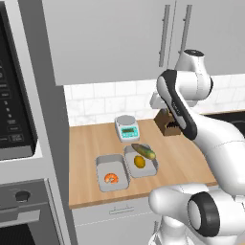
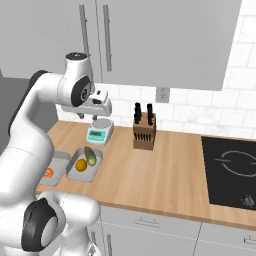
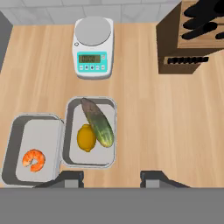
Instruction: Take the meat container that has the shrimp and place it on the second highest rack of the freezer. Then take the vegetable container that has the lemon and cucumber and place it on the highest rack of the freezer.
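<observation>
First step, nothing lifted yet; gripper [image 3: 111, 176] wide, empty, high above the table [image 3: 175, 127]; next: shift over shrimp container [image 3: 31, 150] by the front edge, descend, grip its rim.

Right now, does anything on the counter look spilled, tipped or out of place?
Nothing stands out. The shrimp lies inside its container, and the lemon and cucumber lie inside theirs. Both containers sit flat side by side on the counter, with the scale and knife block upright behind them.
</observation>
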Robot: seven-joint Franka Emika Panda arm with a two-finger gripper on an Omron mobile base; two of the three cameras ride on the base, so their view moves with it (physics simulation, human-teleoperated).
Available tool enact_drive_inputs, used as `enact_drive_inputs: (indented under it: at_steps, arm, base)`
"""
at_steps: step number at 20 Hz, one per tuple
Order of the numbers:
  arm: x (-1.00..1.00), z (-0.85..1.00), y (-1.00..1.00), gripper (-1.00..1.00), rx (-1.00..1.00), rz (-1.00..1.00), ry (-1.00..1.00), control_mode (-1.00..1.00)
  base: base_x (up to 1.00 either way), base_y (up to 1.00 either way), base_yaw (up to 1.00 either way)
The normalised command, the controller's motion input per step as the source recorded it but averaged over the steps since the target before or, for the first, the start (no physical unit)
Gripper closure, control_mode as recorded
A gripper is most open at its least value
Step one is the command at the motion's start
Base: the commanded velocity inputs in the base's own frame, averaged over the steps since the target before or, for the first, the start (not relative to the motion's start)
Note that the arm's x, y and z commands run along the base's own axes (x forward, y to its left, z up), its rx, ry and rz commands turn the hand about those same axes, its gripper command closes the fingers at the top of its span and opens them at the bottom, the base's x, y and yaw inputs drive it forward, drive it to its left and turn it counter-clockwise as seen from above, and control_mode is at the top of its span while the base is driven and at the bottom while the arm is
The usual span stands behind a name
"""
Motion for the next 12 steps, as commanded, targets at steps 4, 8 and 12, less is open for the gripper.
enact_drive_inputs:
  at_steps: [4, 8, 12]
  arm:
    - [-0.23, -0.08, 0.01, -1.0, 0.0, 0.0, 0.0, -1.0]
    - [-0.42, -0.17, 0.04, -1.0, 0.0, 0.0, 0.0, -1.0]
    - [-0.17, -0.03, 0.0, -1.0, 0.0, 0.0, -0.03, -1.0]
  base:
    - [0.0, 0.0, 0.0]
    - [0.0, 0.0, 0.0]
    - [0.0, 0.0, 0.0]
